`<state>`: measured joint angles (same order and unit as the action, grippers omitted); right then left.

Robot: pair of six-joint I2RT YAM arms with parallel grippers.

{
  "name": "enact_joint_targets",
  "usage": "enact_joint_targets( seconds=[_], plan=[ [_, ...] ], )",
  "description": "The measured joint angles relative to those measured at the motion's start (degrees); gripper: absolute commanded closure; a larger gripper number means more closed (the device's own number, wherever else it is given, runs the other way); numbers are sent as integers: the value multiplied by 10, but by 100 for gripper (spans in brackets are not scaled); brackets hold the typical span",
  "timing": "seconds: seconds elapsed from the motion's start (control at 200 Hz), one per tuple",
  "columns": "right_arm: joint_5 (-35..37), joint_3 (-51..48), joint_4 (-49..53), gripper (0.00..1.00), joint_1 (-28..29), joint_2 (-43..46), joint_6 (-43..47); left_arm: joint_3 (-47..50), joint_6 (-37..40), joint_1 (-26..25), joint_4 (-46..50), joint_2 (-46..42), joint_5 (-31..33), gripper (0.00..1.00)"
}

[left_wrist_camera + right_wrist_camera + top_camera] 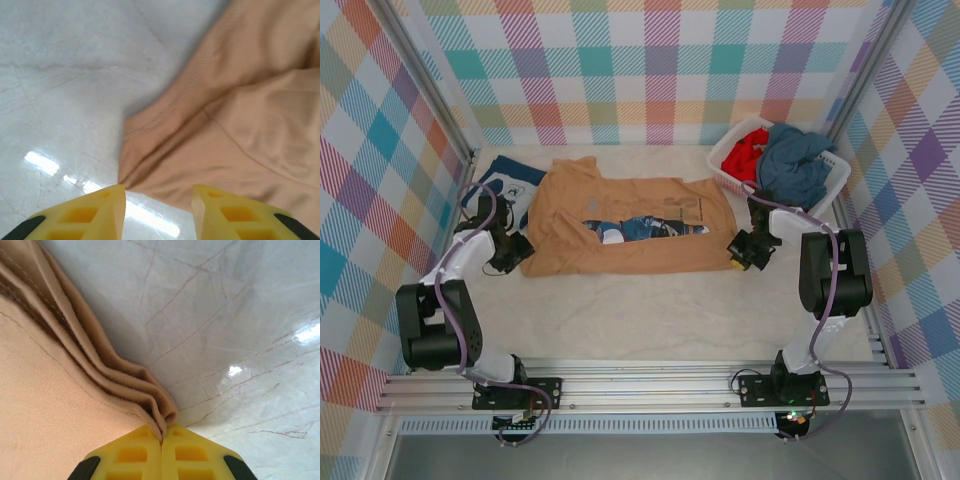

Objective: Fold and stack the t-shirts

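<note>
The tan t-shirt [578, 205] lies spread across the middle of the table, partly folded over, with its dark blue-and-white print [640, 228] showing in a gap. My left gripper [515, 252] is at the shirt's near left corner. Its yellow fingers stand open in the left wrist view [157, 192], and the corner of the tan fabric [240, 125] lies just past the tips. My right gripper [738, 250] is at the near right corner. The right wrist view has it [161, 432] shut on a bunched fold of the tan t-shirt [50, 415].
A folded navy t-shirt [510, 180] with a white graphic lies at the back left. The white slatted basket [725, 155] at the back right holds a red shirt [745, 155] and a grey-blue one [795, 165]. Plaid walls close in three sides.
</note>
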<state>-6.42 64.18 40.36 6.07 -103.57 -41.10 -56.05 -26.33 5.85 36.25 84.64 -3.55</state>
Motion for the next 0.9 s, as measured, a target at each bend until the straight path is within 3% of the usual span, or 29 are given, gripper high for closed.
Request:
enact_joint_targets(
  seconds=[0.115,0.305,0.445,0.9],
  plan=[
    [2,0,6,100,0,0,0,33,4,-2,-4,-10,-14,53],
    [2,7,16,100,0,-1,0,62,4,-2,-9,31,-19,53],
    [2,16,17,100,0,-5,0,53,7,-2,-21,77,-15,62],
    [14,16,24,100,0,-7,1,37,52,0,-54,81,11,100]
  ],
)
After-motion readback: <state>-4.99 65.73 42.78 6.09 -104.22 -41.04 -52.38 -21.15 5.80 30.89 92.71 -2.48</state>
